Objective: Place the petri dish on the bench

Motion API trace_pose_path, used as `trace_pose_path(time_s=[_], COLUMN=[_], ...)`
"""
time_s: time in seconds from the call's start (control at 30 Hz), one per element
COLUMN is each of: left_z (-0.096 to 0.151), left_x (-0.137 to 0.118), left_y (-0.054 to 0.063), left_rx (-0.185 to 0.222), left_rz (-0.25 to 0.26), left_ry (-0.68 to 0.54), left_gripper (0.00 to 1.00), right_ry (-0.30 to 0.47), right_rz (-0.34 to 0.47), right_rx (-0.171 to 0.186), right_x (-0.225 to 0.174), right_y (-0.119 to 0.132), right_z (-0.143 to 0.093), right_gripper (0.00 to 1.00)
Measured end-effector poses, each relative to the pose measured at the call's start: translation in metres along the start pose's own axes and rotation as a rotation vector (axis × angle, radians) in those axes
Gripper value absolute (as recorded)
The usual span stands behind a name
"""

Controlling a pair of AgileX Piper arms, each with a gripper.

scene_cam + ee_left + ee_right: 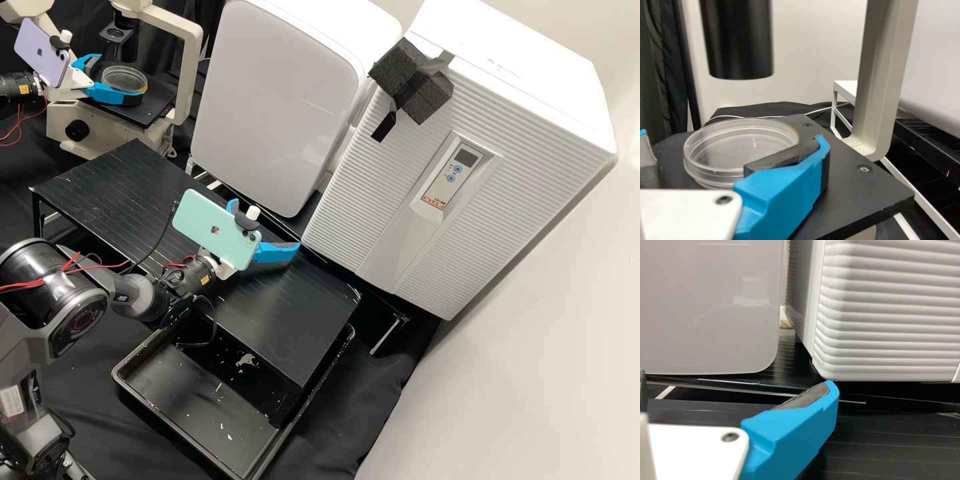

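1. The petri dish (pixel 725 150) is seen between the jaws of the left gripper (pixel 731 135), over the microscope stage (pixel 855 192); whether it rests there cannot be told.
2. The left jaws are spread around it: one finger is close against its rim, the other apart, so no firm grip is judged.
3. The right gripper's (pixel 736 378) jaws are wide with nothing between them, above the ridged bench top (pixel 293 320).
4. If closed unevenly, the dish could be pushed or tilted by the nearer finger; if lifted too high, it could be knocked against the black cylinder (pixel 737 45) above the jaws.
5. Print is borne by the control panel (pixel 448 179), beyond the right jaws.
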Motion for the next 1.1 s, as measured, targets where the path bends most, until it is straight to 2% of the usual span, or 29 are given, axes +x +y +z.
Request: trace_pose_path(time_s=[0.93, 1.03, 1.1], left_z=[0.000, 0.002, 0.004], left_x=[-0.004, -0.009, -0.015], left_y=[-0.003, -0.003, -0.002], left_rx=[-0.005, -0.021, -0.017], left_rz=[0.012, 0.005, -0.004], left_ry=[-0.015, -0.029, -0.045], left_gripper=[0.00, 0.00, 0.00], right_ry=[0.000, 0.000, 0.000], right_rz=[0.000, 0.000, 0.000], right_rx=[0.000, 0.000, 0.000], right_x=[0.000, 0.000, 0.000], right_y=[0.000, 0.000, 0.000], right_z=[0.000, 0.000, 0.000], right_gripper=[1.00, 1.00, 1.00])
